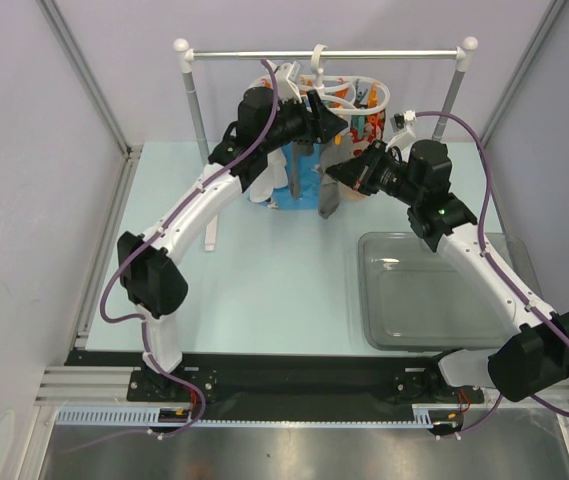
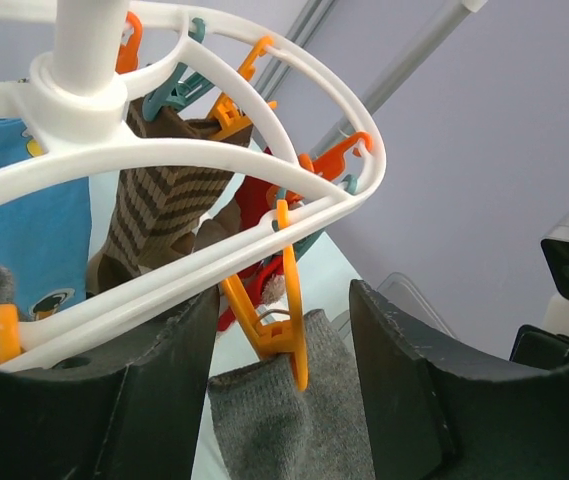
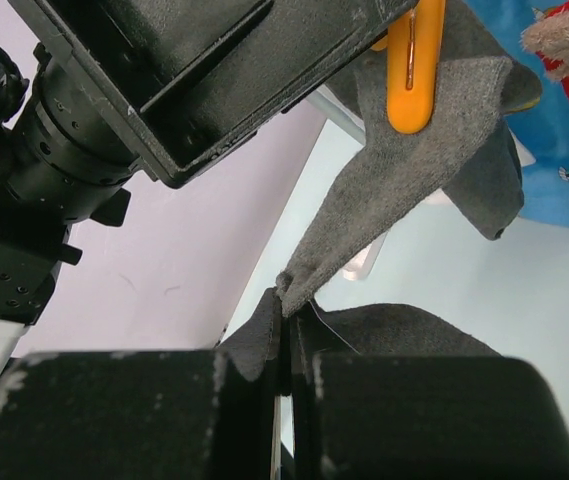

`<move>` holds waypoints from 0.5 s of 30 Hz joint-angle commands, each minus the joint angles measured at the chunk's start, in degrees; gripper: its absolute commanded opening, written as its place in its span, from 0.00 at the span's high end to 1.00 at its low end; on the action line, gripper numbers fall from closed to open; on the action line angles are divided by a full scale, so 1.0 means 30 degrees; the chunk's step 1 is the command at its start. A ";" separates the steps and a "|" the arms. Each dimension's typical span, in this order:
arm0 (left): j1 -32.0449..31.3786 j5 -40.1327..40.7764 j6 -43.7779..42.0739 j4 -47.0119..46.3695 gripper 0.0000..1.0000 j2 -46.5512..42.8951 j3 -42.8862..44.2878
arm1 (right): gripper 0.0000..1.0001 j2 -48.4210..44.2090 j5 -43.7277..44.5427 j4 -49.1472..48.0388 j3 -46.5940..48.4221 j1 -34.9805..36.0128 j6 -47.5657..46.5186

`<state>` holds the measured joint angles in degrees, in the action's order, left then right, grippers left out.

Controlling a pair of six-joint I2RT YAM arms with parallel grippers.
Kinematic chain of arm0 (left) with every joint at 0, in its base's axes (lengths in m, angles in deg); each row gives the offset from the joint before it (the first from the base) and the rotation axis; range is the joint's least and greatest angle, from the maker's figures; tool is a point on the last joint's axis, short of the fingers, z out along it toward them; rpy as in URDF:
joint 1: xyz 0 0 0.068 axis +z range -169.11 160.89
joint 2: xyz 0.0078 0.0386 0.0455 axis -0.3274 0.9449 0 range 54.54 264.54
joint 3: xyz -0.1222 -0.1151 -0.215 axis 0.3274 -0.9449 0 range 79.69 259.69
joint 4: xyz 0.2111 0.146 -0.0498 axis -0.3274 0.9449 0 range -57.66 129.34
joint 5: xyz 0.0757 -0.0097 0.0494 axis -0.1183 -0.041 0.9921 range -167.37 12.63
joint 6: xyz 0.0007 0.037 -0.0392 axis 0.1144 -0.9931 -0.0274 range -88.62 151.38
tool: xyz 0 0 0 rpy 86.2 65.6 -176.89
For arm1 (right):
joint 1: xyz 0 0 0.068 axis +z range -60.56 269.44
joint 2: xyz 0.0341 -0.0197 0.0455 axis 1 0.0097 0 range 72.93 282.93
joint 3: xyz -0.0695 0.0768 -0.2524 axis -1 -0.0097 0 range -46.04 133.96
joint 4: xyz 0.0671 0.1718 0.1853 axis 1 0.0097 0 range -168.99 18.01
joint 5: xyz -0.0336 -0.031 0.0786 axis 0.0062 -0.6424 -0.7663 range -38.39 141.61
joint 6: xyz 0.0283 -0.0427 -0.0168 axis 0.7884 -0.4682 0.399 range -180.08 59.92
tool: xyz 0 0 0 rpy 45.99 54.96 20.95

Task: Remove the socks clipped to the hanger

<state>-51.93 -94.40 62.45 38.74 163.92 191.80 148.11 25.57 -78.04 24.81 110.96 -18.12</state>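
Top view: both arms cover most of the hanger [image 1: 364,92] and whatever is clipped to it, so the socks can't be counted there. The hanger hooks onto the rail [image 1: 324,54] at the middle of the table's [image 1: 264,300] far edge. A blue cloth [image 1: 304,190] hangs under it, half hidden.

Left wrist view: the hanger ring runs off the frame on the left. A striped sock [image 2: 164,200] is clipped behind it. The red fabric further back is too cluttered to make out.

A grey tray [image 1: 376,300] sits at the table's near right corner. Its right side is behind the right arm.

Left fingers [image 2: 414,400]: spread, one on each side of the orange clip [image 2: 289,320] biting the top of the grey sock [image 2: 304,420]. Can't tell if either pad touches the clip.

Right fingers [image 3: 414,420]: pressed together, pinching the lower corner of the grey sock. The sock hangs from the clip and is pulled slanted toward the pinch. The left wrist housing blocks the upper left of the right wrist view.
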 commanded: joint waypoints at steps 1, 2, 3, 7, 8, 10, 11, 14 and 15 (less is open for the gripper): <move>-0.0018 0.0347 0.0600 -0.1310 0.40 0.0072 0.0567 | 1.00 -0.0420 -0.0313 -0.0932 0.0173 0.0035 -0.0128; -0.0018 0.0376 0.0687 -0.1485 0.41 0.0101 0.0568 | 1.00 -0.0391 -0.0284 -0.0932 0.0144 0.0063 -0.0127; 0.0011 0.0405 0.0717 -0.1487 0.42 0.0188 0.0626 | 1.00 -0.0420 -0.0313 -0.0961 0.0114 0.0064 -0.0156; 0.0011 0.0320 0.0922 -0.0931 0.48 0.0745 0.1706 | 1.00 -0.0421 -0.0401 -0.0961 -0.0061 0.0005 -0.0186; -0.0017 0.0173 0.0981 -0.0872 0.51 0.0891 0.1855 | 1.00 -0.0478 -0.0401 -0.0990 -0.0120 0.0005 -0.0244; -0.0018 0.0055 0.1097 -0.0813 0.59 0.1097 0.2090 | 1.00 -0.0508 -0.0430 -0.0991 -0.0150 -0.0024 -0.0157; -0.0018 0.0025 0.1099 -0.0813 0.62 0.1069 0.2120 | 1.00 -0.0566 -0.0430 -0.0991 -0.0179 -0.0024 -0.0215; -0.0018 0.0112 0.1128 -0.0784 0.78 0.1097 0.2120 | 1.00 -0.0625 -0.0401 -0.0903 -0.0238 -0.0054 -0.0215; -0.0018 0.0142 0.1157 -0.0725 0.84 0.1098 0.2149 | 1.00 -0.0625 -0.0372 -0.0874 -0.0267 -0.0054 -0.0244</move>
<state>-51.97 -94.12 65.22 37.62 167.29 195.01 148.09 25.22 -78.33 24.11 110.85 -18.14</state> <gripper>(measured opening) 0.223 0.022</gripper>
